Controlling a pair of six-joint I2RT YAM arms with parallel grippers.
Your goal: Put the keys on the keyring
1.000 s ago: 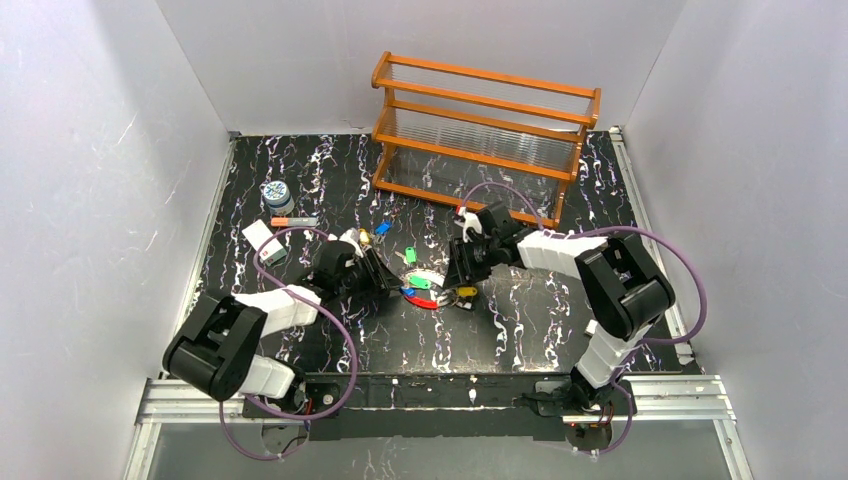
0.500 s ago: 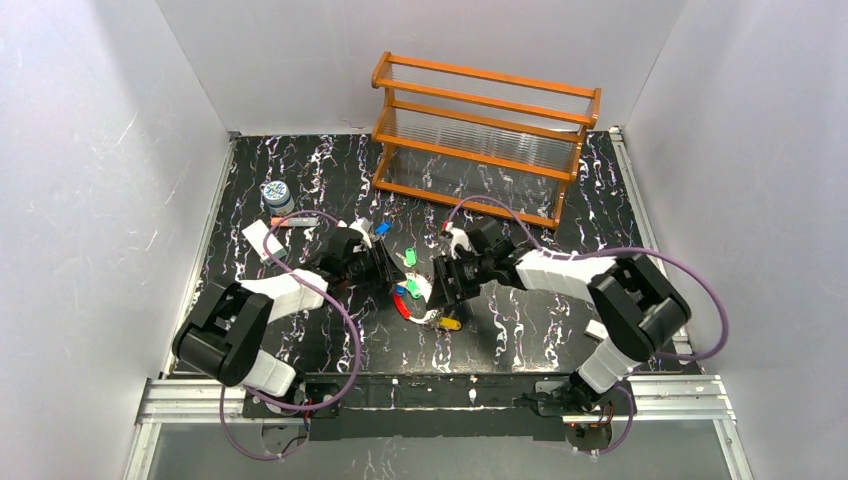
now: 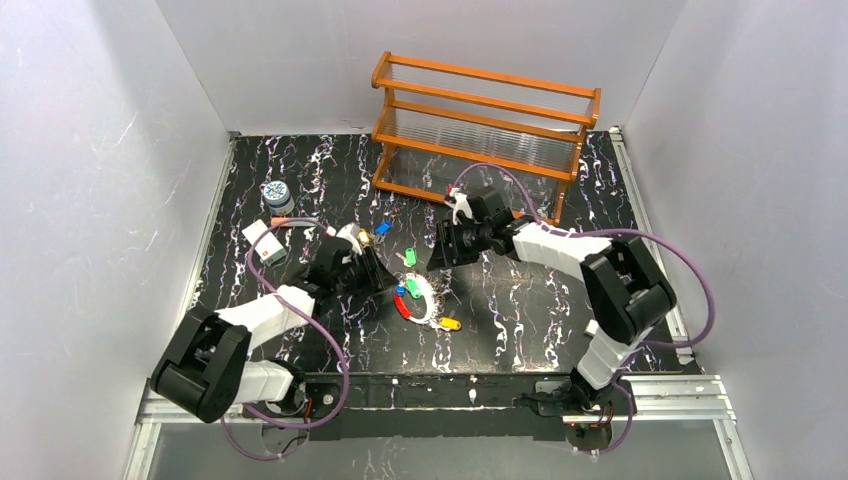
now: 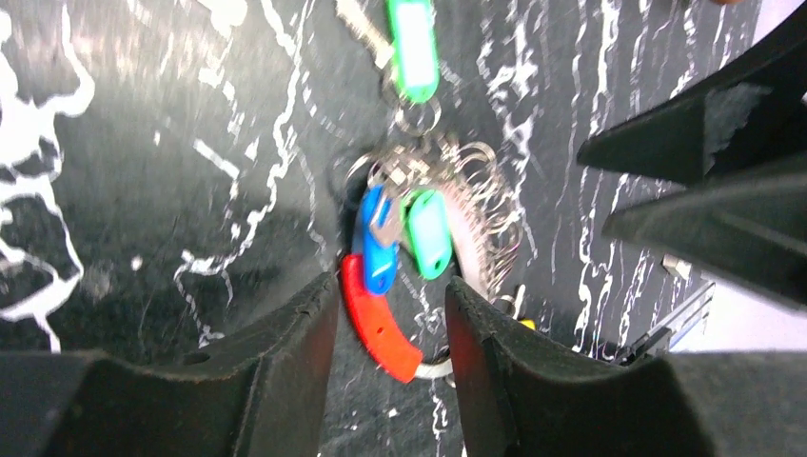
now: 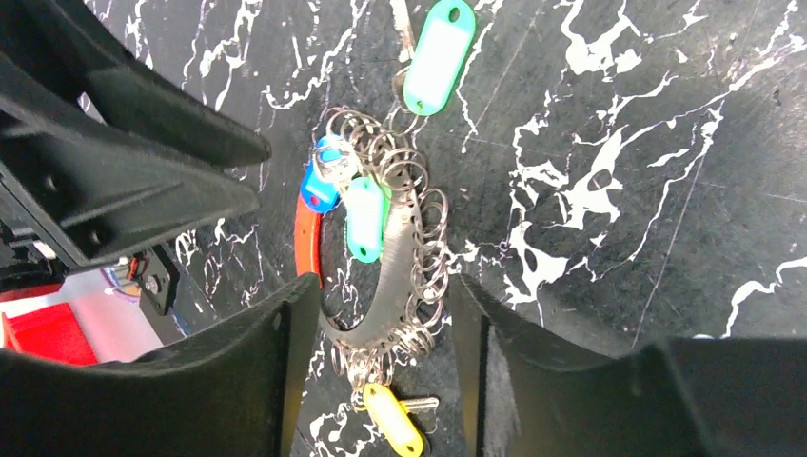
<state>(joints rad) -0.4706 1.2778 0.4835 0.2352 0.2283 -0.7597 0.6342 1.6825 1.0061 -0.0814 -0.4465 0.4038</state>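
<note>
The thin silvery metal keyring (image 5: 392, 276) lies flat on the black marbled table (image 3: 530, 310), carrying small blue, green and yellow plastic-headed keys (image 5: 364, 219). Another green-tagged key (image 5: 436, 55) touches its top (attached or loose, we cannot tell). The left gripper (image 4: 390, 288) and right gripper (image 5: 383, 284) hover spread and empty. We judge that a descending finger could shove the ring away.

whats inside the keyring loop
A blue key and a green key lie inside the keyring, over bare table. Their attachment is hidden among the small rings.

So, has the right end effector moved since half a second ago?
Yes. In the top view the right end effector has drawn back from the keyring, up the picture toward the wooden rack.
</note>
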